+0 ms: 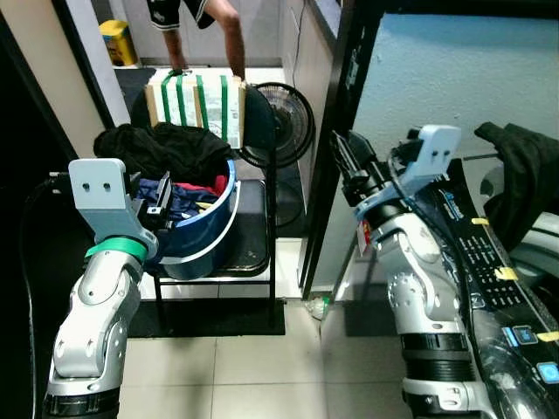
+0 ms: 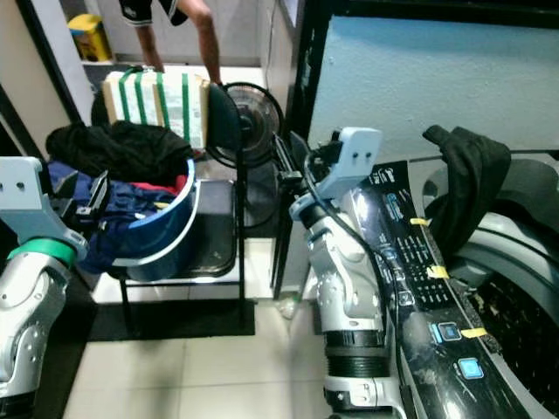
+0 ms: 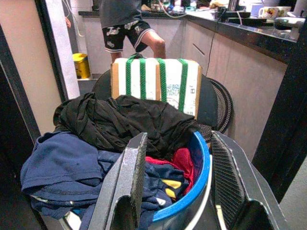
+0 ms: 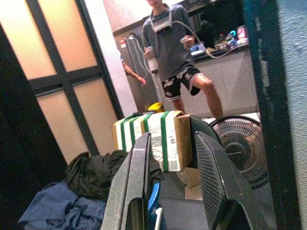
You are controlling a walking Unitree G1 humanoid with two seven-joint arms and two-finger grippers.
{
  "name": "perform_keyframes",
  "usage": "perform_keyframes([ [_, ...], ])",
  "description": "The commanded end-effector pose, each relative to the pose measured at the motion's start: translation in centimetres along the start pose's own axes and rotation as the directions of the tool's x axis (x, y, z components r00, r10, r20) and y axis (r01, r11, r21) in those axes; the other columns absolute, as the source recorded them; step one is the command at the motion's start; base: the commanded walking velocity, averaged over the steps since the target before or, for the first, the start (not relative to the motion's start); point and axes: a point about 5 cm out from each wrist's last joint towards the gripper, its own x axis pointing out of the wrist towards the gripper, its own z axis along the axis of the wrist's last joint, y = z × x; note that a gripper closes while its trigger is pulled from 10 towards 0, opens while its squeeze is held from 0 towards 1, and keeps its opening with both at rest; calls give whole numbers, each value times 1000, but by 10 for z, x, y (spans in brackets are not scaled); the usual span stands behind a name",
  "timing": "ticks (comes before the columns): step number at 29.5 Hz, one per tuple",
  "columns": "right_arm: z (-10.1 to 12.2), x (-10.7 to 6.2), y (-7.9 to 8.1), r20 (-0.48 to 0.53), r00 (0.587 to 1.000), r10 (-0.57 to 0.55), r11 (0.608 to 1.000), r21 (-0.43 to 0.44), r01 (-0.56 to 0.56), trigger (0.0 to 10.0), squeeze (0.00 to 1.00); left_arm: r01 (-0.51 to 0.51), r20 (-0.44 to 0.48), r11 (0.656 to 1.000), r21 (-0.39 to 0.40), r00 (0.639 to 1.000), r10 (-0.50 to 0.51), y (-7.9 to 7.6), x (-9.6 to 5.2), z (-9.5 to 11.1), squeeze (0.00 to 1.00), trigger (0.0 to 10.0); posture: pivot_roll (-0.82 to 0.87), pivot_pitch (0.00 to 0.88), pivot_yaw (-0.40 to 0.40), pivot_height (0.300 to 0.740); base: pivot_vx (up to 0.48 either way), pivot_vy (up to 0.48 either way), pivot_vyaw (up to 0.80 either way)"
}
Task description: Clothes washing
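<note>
A blue laundry basket [image 1: 210,231] heaped with clothes stands on a black chair [image 1: 253,253]. A black garment [image 3: 129,124] lies on top, with a navy one [image 3: 62,163] and a red one [image 3: 180,160] beneath it. My left gripper [image 3: 177,141] is open just short of the basket's near rim, with nothing between its fingers. My right gripper [image 4: 172,136] is raised and open beside the black door frame [image 1: 336,157], holding nothing. The washing machine [image 2: 437,297] is at my right, and another black garment [image 2: 467,183] hangs over its rim.
A cardboard box with green straps [image 1: 196,105] leans on the chair back. A floor fan [image 1: 279,122] stands behind the chair. A person [image 4: 175,52] stands farther back, near a yellow container [image 1: 118,42]. A small bottle [image 1: 316,305] lies on the tiled floor by the door frame.
</note>
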Motion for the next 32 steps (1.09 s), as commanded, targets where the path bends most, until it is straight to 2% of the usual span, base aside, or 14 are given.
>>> perform_keyframes([
  [1, -1, -2, -1, -6, 1000, -5, 1000, 5, 5, 10000, 0, 5, 0, 1000, 0, 1000, -5, 0, -1, 1, 0, 10000, 128, 8, 32, 740, 0, 401, 0],
  [21, -4, -5, 1, -15, 1000, 8, 1000, 16, -7, 10000, 0, -6, 1, 1000, -1, 1000, 6, 2, -2, 1, 0, 10000, 126, 8, 32, 740, 0, 406, 0],
  [23, -5, -5, 2, -17, 1000, 9, 1000, 17, -9, 10000, 0, -6, -1, 1000, 3, 1000, 6, 1, -2, 1, 0, 10000, 126, 8, 32, 740, 0, 0, 0],
  [27, -8, -6, 4, -25, 1000, 14, 1000, 24, -13, 10000, 0, 2, 29, 1000, -1, 1000, -2, -2, -2, 3, 0, 10000, 118, 0, 25, 740, 0, -480, 0],
  [32, -10, -7, 5, -28, 999, 15, 999, 29, -14, 10000, 0, -3, 34, 999, -43, 999, 4, -2, -2, 2, 0, 10000, 118, 0, 25, 740, 0, -288, 0],
])
